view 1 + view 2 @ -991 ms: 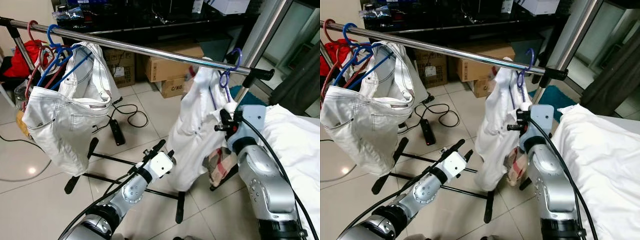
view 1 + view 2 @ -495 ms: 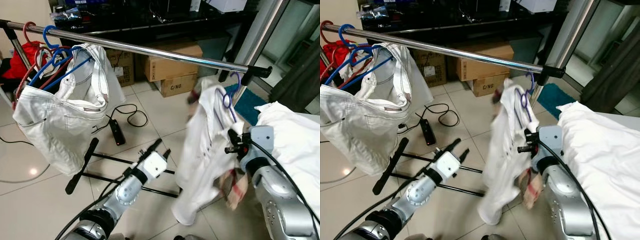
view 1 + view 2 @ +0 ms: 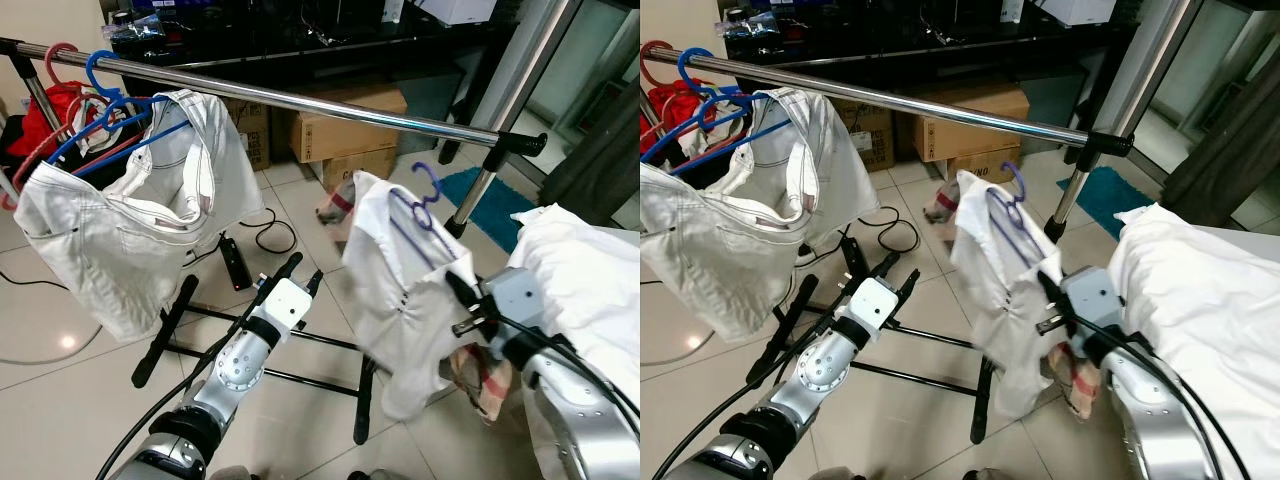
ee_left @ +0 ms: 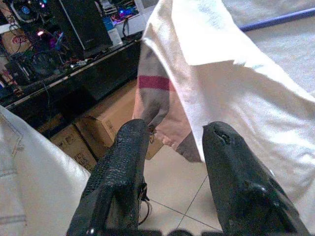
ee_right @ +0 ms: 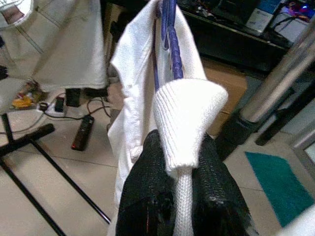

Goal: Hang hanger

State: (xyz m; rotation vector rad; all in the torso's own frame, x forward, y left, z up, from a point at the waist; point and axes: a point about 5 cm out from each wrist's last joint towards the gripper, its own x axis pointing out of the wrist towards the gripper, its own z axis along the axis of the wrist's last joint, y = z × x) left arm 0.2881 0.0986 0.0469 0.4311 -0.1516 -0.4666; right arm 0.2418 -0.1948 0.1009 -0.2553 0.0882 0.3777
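The right gripper (image 3: 1050, 308), low on the right of the head views, is squeezing the collar of the white shirt (image 3: 400, 290) on the purple hanger (image 3: 425, 205); the hanger's hook is sitting in the middle of the frame, below the metal rail (image 3: 300, 100) and not touching it; the robot is likely in the step of moving it down and away from the rail; next it needs to lift the hook over the rail; the left gripper (image 3: 295, 275), bottom middle, is staying open and empty near the white pants (image 3: 110, 240)
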